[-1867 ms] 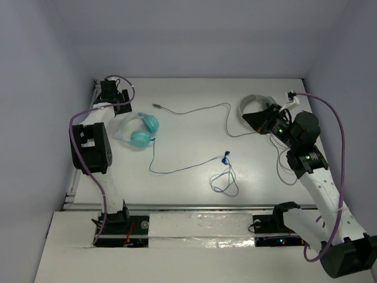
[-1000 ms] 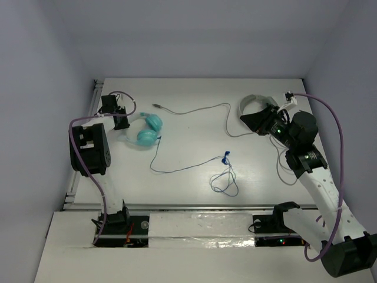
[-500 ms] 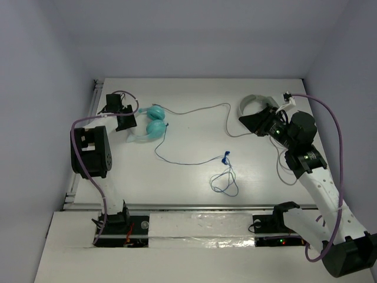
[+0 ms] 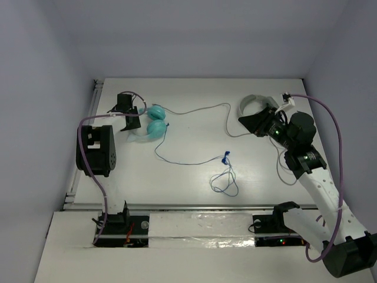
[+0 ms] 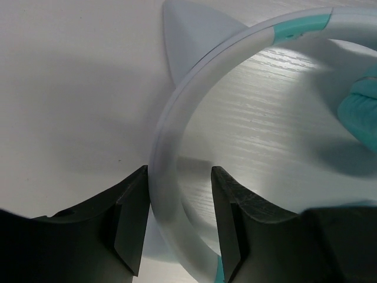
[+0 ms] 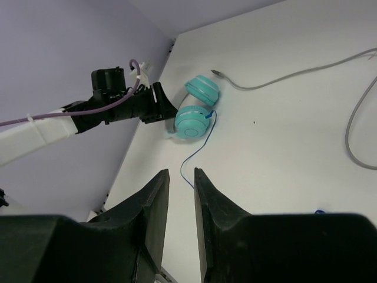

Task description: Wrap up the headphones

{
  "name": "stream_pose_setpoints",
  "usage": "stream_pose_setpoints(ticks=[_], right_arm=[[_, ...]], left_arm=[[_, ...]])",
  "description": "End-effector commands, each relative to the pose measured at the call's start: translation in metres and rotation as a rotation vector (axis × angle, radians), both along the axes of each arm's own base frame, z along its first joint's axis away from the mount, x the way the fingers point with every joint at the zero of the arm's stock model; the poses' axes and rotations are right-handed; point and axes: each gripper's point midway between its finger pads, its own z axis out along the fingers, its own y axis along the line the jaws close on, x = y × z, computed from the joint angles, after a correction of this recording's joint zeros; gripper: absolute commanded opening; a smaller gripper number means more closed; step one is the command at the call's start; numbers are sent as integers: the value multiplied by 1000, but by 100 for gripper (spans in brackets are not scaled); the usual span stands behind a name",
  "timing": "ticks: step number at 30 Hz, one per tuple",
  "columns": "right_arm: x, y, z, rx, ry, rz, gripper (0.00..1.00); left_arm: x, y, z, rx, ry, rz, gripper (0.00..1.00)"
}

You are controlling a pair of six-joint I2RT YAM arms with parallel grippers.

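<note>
**Left jaws closing on headband; right jaws near-closed, empty**

Top view: the teal headphones (image 4: pixel 154 121) lie at the far left of the table (image 4: pixel 194 88), cups side by side, just right of the left gripper (image 4: pixel 131 115). The grip itself is too small to read there.

Left wrist view settles it. The pale headband (image 5: pixel 168 147) runs between both fingers (image 5: pixel 132 224), pressed on the left one and meeting the right one lower down, but the jaws are still closing around it. Only the edge of one cup (image 5: pixel 360 109) shows, cut off by the frame.

The blue cable (image 4: pixel 182 163) trails right from the cups to a loose loop mid-table. The grey cable (image 4: pixel 200 109) runs on to the white-grey headset (image 4: pixel 252 103), which is partly hidden behind the right gripper (image 4: pixel 250 122).

Right wrist view: its fingers stand a narrow gap apart with nothing between them. That view looks across the table at the teal cups and the left arm.
</note>
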Motion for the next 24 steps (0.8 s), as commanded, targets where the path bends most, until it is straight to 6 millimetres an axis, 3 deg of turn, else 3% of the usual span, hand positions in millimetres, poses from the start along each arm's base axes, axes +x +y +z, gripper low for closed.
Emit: stream_pose_setpoints(ticks=[1, 5, 8, 11, 13, 16, 17, 19, 20, 21, 24], right_arm=[[0, -3, 12, -10, -61, -19, 30], [-2, -4, 12, -10, -66, -23, 30], [-2, -4, 13, -7, -69, -23, 30], [0, -5, 13, -11, -67, -32, 30], [0, -6, 16, -15, -71, -39, 29], [-1, -9, 23, -19, -82, -51, 23], [-2, -9, 24, -18, -85, -53, 17], [-4, -9, 26, -18, -94, -45, 9], [-4, -7, 27, -21, -104, -34, 4], [-4, -5, 26, -26, -108, -22, 0], [-3, 4, 24, -48, -125, 47, 0]], left_arm=[[9, 14, 2, 59, -9, 62, 40], [4, 19, -12, 81, 23, 75, 38], [2, 16, -22, 90, 54, 70, 28], [-1, 22, -28, 122, 78, 78, 3], [0, 22, -22, 125, 64, 76, 0], [12, 10, 10, 80, -14, 46, 0], [16, 7, 35, 63, -66, 41, 0], [18, -3, 63, 15, -126, 21, 0], [17, -12, 92, -15, -192, 13, 0], [15, -23, 108, -51, -227, -12, 0], [3, -41, 160, -136, -350, -41, 0]])
